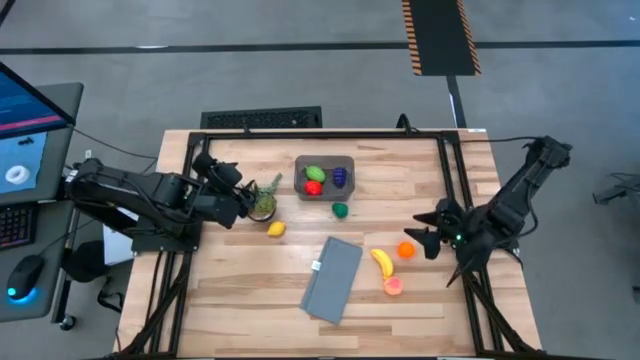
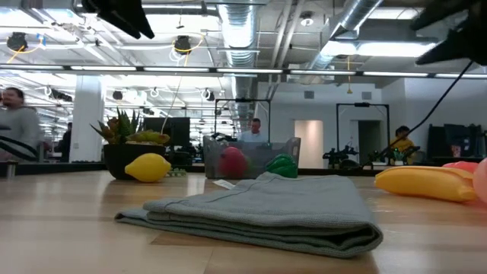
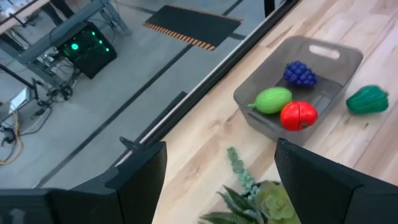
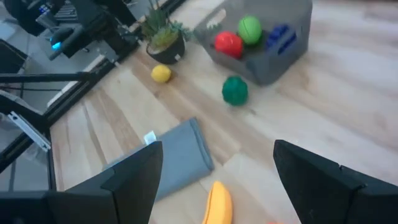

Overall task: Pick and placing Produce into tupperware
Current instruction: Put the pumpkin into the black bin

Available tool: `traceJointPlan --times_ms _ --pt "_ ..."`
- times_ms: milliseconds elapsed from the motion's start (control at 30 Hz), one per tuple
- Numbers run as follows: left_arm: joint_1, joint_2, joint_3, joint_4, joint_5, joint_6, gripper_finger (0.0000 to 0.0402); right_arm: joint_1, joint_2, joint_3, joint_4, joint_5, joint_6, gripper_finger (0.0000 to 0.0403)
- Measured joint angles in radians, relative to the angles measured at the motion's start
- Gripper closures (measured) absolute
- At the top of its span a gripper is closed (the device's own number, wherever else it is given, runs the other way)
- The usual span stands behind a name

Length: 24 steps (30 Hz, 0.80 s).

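Tub [image 1: 324, 178] holds three pieces. Right gripper [image 1: 428, 238] wide, empty, beside orange [image 1: 405, 250], likely next; left gripper [image 1: 243, 203] part-open over plant [image 1: 263, 203].

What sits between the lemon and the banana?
High view: the folded grey cloth lies between the lemon and the banana, slightly below their line; bare wood on either side.
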State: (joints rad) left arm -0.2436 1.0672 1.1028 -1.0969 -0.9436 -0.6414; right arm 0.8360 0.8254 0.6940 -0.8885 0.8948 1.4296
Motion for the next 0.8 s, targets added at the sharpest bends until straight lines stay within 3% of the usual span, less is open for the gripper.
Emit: traceJointPlan --times_ms 233,800 --pt "0.0 0.0 -0.041 0.018 0.018 -0.012 0.0113 0.067 0.077 -0.015 -0.054 -0.019 0.156 0.0077" --pt "0.0 0.0 -0.048 0.016 0.022 -0.027 0.0113 0.241 0.299 -0.014 -0.208 -0.249 0.459 0.0098"
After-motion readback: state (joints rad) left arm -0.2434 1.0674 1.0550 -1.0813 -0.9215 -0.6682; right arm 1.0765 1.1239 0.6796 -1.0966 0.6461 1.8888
